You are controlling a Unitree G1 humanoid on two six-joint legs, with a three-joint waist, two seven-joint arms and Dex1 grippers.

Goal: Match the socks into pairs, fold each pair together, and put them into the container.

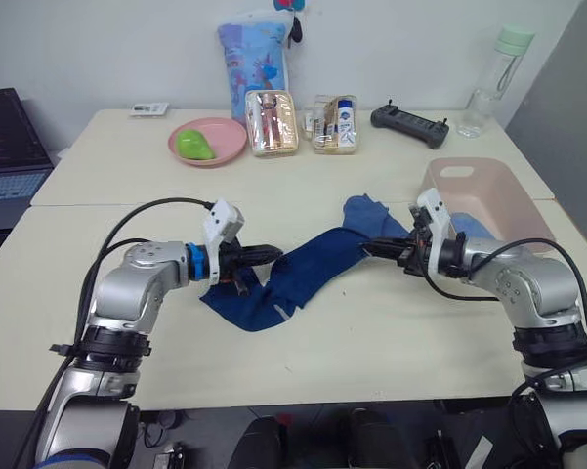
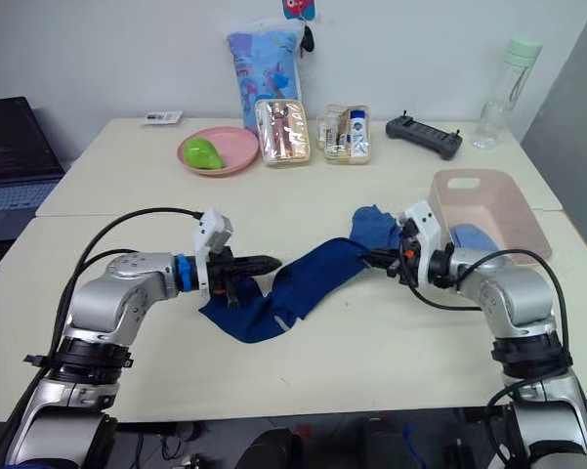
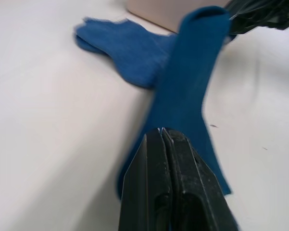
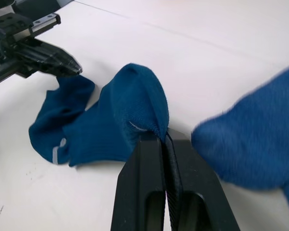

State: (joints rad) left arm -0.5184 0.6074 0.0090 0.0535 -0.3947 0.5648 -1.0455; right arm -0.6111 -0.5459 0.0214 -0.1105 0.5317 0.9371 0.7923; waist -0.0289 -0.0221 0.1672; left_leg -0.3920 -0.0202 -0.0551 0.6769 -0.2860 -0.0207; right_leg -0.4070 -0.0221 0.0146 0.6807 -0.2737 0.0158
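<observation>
While only the right claw pinched the dark blue sock (image 1: 317, 262), a slip would've dropped it short of the container (image 1: 488, 195).

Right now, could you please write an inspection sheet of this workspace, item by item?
Surface: cream table.
Job's things: dark blue knit sock held by the right tool; medium blue sock beside pale pink plastic tub.
Clutter: round pink plate, clear pouches, black controller, clear bottle.
Grippers: left tool shut and empty, right tool shut on the dark sock.
Cables: black cables along arms.
Surroundings: laptop, white wall.
</observation>
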